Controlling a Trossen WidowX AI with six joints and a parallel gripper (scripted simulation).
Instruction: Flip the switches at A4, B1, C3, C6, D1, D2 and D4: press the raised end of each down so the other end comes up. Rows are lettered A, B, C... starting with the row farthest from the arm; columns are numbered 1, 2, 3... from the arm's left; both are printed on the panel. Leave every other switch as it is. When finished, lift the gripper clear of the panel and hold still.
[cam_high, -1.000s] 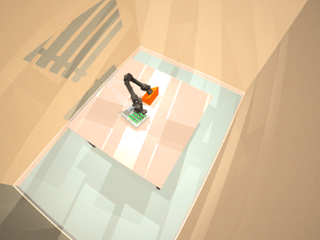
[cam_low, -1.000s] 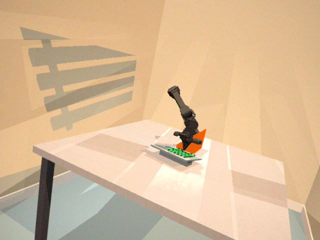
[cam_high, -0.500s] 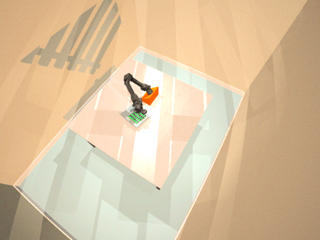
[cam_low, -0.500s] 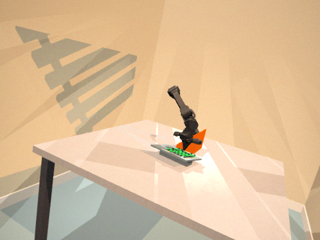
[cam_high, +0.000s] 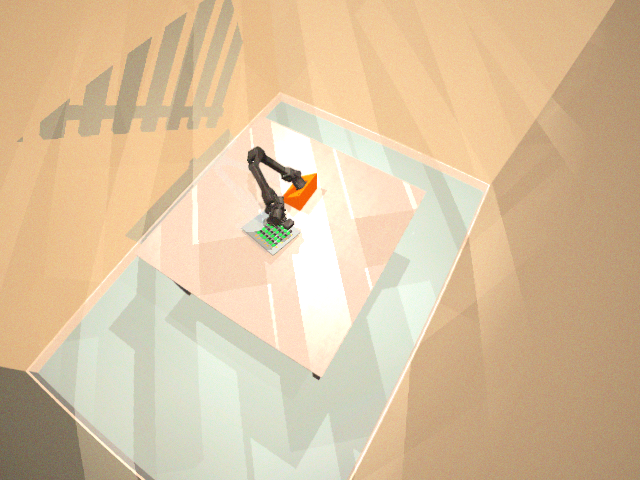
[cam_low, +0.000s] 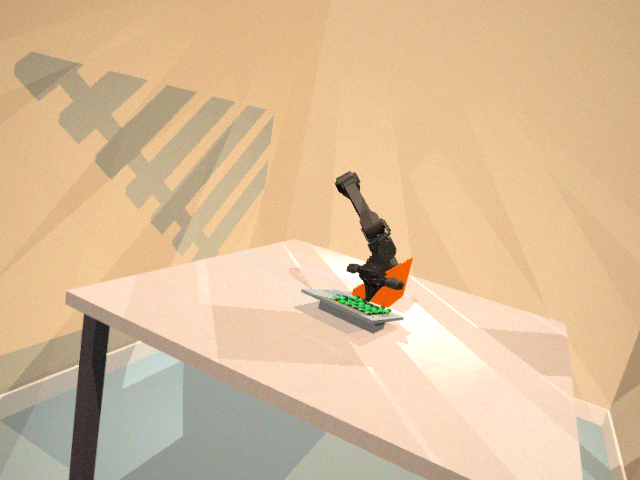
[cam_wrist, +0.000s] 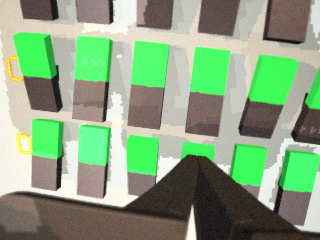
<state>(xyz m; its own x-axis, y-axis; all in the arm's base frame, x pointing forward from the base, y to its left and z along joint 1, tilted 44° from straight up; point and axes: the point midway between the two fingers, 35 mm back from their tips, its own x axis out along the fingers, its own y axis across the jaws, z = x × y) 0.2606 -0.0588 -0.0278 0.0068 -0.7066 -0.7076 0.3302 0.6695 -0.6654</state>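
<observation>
The grey switch panel (cam_high: 250, 228) (cam_low: 316, 293) lies under the arm's end. Its switches have green and dark halves. The wrist view shows rows C and D, with part of row B at the top edge. Switches C1 (cam_wrist: 36, 56), C3 (cam_wrist: 150, 65), C6 (cam_wrist: 315, 97), D1 (cam_wrist: 47, 138) and D2 (cam_wrist: 94, 145) show there uncovered. C1 tilts differently from C3; other tilts are hard to tell. My gripper (cam_low: 368, 299) (cam_wrist: 194, 164) is shut and empty. Its tips are over D4 (cam_wrist: 197, 149), covering its dark half; contact cannot be told. Row A is out of the wrist view.
An orange angular object (cam_high: 306, 197) (cam_low: 397, 290) stands beside the arm's base on the table (cam_high: 222, 268) (cam_low: 258, 330). Row letters C (cam_wrist: 15, 68) and D (cam_wrist: 24, 144) are printed at the panel's left. D3 (cam_wrist: 142, 152) and D5 (cam_wrist: 248, 165) lie on either side of the fingertips.
</observation>
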